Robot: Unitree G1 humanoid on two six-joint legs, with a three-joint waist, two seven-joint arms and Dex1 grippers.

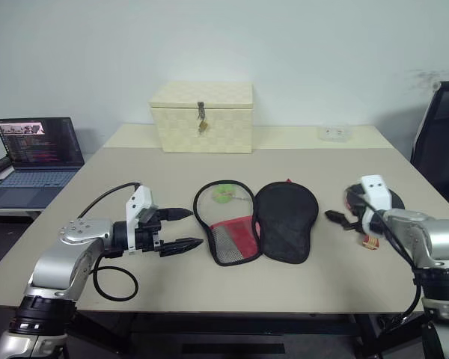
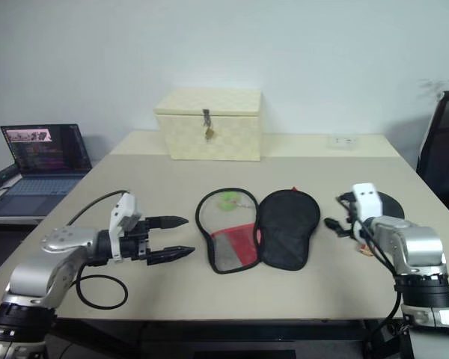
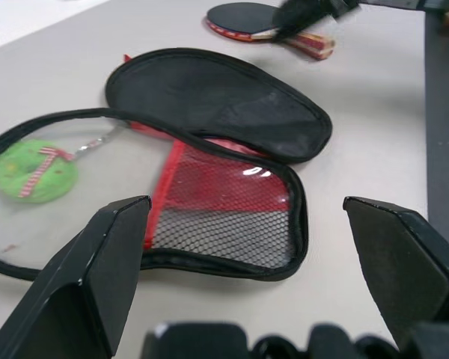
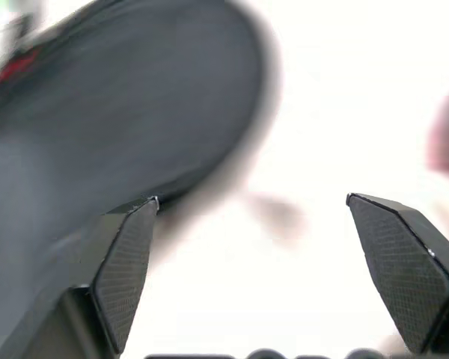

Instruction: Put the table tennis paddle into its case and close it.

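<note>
Lying unzipped mid-table, case (image 1: 254, 222) spread flat, both halves holding no paddle, green tag (image 1: 224, 194) inside left half. Table tennis paddle (image 3: 263, 19) flat on table beside right gripper (image 1: 343, 218), fingers apart. Left gripper (image 2: 170, 238) spread wide, holding nothing, beside case.

Left claw (image 2: 173, 238) agape; right claw (image 4: 254, 247) agape.

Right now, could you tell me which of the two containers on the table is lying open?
The black and red paddle case is unzipped and spread flat at the table's middle. The cream woven box behind it stands shut, its metal latch down.
</note>
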